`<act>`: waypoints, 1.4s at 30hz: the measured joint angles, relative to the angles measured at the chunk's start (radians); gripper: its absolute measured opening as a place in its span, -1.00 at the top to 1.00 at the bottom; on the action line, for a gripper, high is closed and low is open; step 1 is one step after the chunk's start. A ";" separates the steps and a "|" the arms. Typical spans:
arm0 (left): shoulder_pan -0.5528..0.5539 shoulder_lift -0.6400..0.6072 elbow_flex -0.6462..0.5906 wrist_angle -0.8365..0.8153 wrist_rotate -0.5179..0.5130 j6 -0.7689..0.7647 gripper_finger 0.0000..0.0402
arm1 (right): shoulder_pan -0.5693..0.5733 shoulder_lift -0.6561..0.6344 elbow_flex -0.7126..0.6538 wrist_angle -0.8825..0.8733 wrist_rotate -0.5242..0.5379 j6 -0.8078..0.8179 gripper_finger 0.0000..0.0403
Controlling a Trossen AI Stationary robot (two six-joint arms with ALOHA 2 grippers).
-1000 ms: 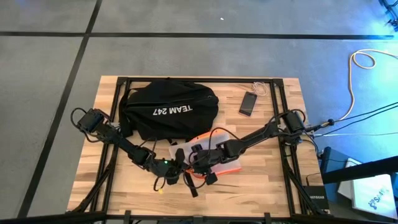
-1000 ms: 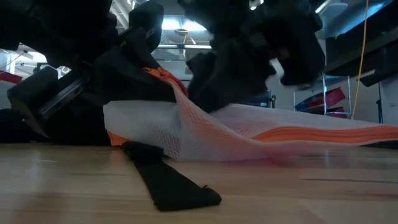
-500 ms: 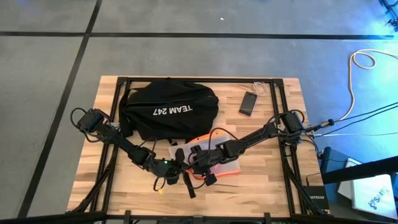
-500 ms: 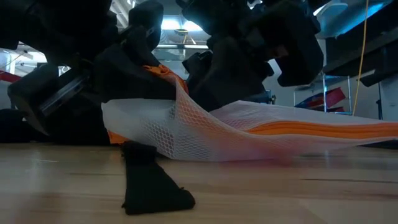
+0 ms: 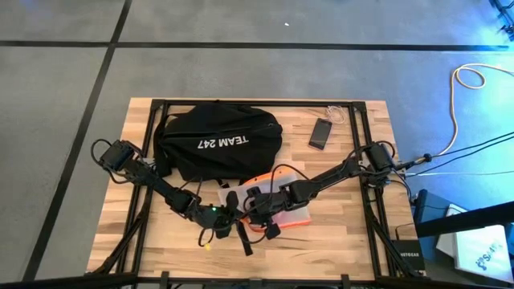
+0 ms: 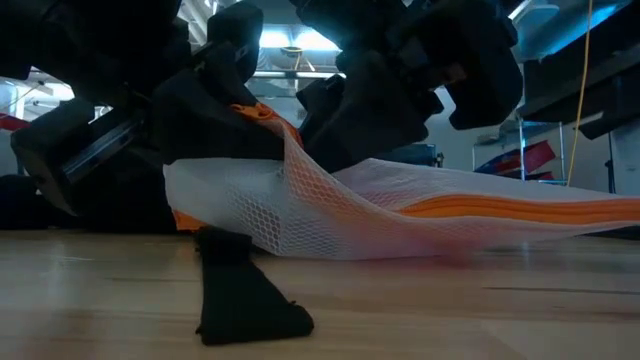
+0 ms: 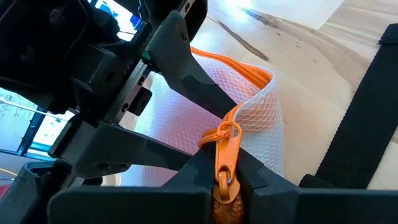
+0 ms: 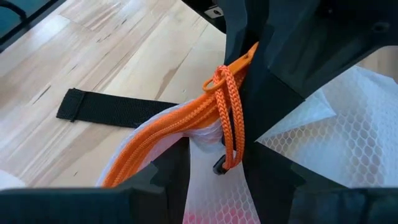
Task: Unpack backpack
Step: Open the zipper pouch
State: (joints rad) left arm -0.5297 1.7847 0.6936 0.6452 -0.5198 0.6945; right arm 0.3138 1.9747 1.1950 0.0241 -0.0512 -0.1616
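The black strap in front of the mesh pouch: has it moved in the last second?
Yes. In the low view the strap swung left; its free end lay well right of the mesh pouch's left corner and now lies nearer to it.

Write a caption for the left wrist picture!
Left tool pinching the orange zipper pull of a white mesh pouch on the wooden table.

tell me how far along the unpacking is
Done: a white mesh pouch with orange zip lies on the table in front of the backpack. In hand: left gripper pinches the zip pull; right gripper is part open around the pouch's orange edge. Left: anything inside the backpack, unseen.
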 joint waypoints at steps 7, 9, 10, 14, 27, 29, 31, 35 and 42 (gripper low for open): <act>0.000 0.000 0.000 -0.001 0.003 -0.003 1.00 | 0.000 0.000 0.000 -0.005 0.006 -0.027 0.61; 0.000 0.000 0.000 -0.001 0.004 -0.003 1.00 | 0.000 0.000 0.000 -0.007 -0.012 -0.026 0.75; 0.000 0.000 0.000 -0.001 0.004 -0.003 1.00 | -0.001 0.000 0.000 -0.008 -0.024 -0.024 0.81; 0.000 0.000 0.000 -0.002 0.004 -0.006 1.00 | -0.001 -0.001 0.001 -0.024 -0.032 -0.027 0.98; 0.000 0.000 0.000 -0.001 -0.006 -0.006 1.00 | 0.000 -0.041 0.002 -0.122 -0.039 -0.009 1.00; 0.000 0.000 0.000 -0.002 -0.013 -0.006 1.00 | 0.001 -0.064 0.002 -0.158 -0.031 0.004 1.00; 0.000 0.000 0.000 -0.004 -0.016 -0.006 1.00 | 0.001 -0.087 0.002 -0.193 -0.013 0.012 1.00; 0.001 0.000 0.000 -0.003 -0.021 -0.007 1.00 | 0.008 -0.125 0.002 -0.263 0.009 0.025 1.00; 0.002 0.000 0.001 -0.001 -0.038 0.003 1.00 | 0.008 -0.149 0.003 -0.318 0.002 0.026 1.00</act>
State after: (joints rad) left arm -0.5282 1.7847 0.6949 0.6437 -0.5582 0.6977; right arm 0.3222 1.8256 1.1980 -0.2935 -0.0492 -0.1360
